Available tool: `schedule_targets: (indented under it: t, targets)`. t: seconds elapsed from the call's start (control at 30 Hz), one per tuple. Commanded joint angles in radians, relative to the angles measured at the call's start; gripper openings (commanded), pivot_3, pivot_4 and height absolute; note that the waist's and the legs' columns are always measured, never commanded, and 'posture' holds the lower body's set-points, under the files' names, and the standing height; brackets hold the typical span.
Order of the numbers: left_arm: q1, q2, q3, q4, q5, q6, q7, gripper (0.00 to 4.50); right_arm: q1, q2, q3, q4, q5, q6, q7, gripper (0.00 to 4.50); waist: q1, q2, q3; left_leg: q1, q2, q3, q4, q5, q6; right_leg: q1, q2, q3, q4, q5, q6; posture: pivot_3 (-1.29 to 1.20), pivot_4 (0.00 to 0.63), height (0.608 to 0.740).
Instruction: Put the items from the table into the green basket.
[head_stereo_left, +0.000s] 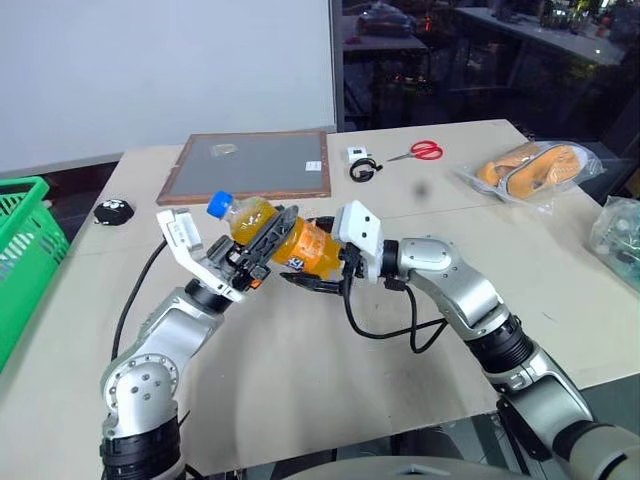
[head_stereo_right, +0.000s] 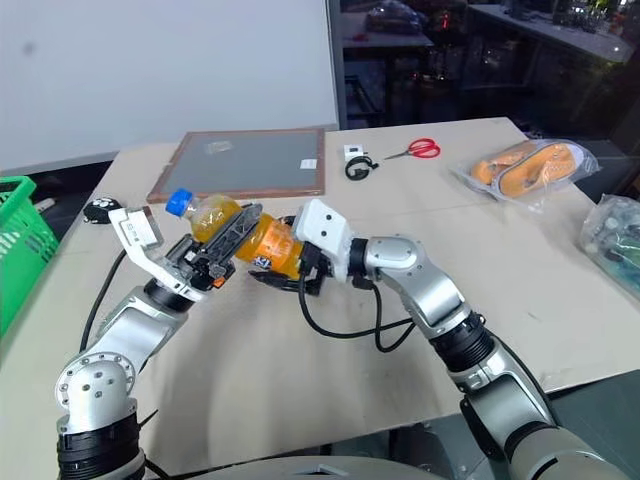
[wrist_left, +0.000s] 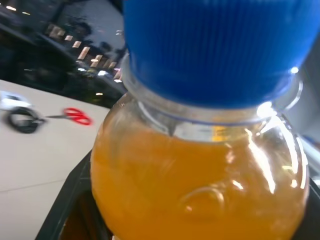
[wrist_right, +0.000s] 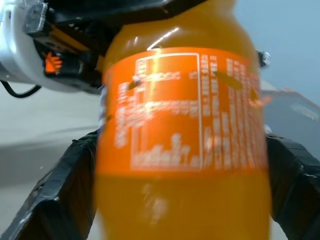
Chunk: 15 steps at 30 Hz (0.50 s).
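Above the table (head_stereo_left: 300, 400), we see the orange-drink bottle (head_stereo_left: 285, 237) lying tilted between both grippers. The left gripper (head_stereo_left: 262, 250) pinches its shoulder; the right gripper (head_stereo_left: 312, 283) stands spread beside its base, contact unclear. The green basket (head_stereo_left: 25, 235) is cut off at the left edge.

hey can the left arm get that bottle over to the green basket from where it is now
Probably yes: the green basket sits off the table's left edge, nothing stands between, and the left gripper is closed around the bottle. The right gripper looks open beside it.
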<state>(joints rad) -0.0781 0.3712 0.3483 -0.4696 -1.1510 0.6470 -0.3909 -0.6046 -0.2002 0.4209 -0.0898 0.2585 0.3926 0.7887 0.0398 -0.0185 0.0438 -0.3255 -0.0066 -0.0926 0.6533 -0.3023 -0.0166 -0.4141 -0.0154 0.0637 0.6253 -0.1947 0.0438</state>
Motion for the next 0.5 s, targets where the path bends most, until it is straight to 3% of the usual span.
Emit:
schedule_targets:
  t: [0.03, 0.13, 0.23, 0.33, 0.43, 0.5]
  targets:
    - [-0.113, 0.148, 0.131, 0.020, 0.148, -0.085, 0.088, 2.62, 0.029, -0.109, -0.115, -0.046, 0.075, 0.019, 0.093, 4.50, 0.004, -0.002, 0.001, 0.000, 0.000, -0.001, 0.000, 0.000, 0.000, 0.000, 0.000, -0.001, 0.000, -0.001, 0.002, 0.14, 0.000, 0.740]
    - [-0.178, 0.278, 0.181, 0.093, 0.303, -0.115, 0.153, 2.62, 0.041, -0.170, -0.174, -0.060, 0.140, 0.036, 0.150, 4.50, -0.001, -0.001, 0.002, 0.000, 0.000, -0.001, 0.000, 0.000, 0.000, 0.000, 0.000, -0.002, 0.000, -0.002, 0.003, 0.15, 0.000, 0.740]
    - [-0.193, 0.516, 0.201, 0.315, 0.626, -0.165, 0.243, 2.62, 0.029, -0.223, -0.251, -0.138, 0.308, 0.152, 0.240, 4.50, -0.008, 0.000, 0.002, 0.001, 0.000, 0.000, -0.001, 0.000, 0.000, 0.000, 0.000, 0.000, 0.000, -0.002, 0.003, 0.16, 0.000, 0.740]
    - [-0.070, 0.771, 0.144, 0.448, 0.966, -0.270, 0.266, 2.62, -0.013, -0.223, -0.319, -0.195, 0.465, 0.254, 0.262, 4.50, -0.024, 0.002, 0.004, 0.002, 0.002, 0.000, -0.006, 0.000, 0.000, -0.002, 0.002, 0.001, 0.000, -0.001, 0.005, 0.16, 0.000, 0.740]
    - [0.022, 0.909, 0.160, 0.580, 1.172, -0.325, 0.316, 2.62, -0.052, -0.211, -0.373, -0.243, 0.604, 0.328, 0.252, 4.50, -0.024, 0.000, 0.007, -0.001, 0.002, 0.001, -0.010, 0.000, 0.000, -0.007, 0.002, 0.000, 0.000, 0.001, 0.002, 0.16, 0.000, 0.740]
    - [0.058, 0.944, 0.186, 0.668, 1.234, -0.359, 0.316, 2.62, -0.072, -0.202, -0.396, -0.263, 0.670, 0.363, 0.233, 4.50, -0.018, -0.002, 0.008, -0.002, 0.001, 0.000, -0.011, 0.000, 0.000, -0.008, 0.000, -0.002, 0.000, 0.001, 0.002, 0.16, 0.000, 0.740]
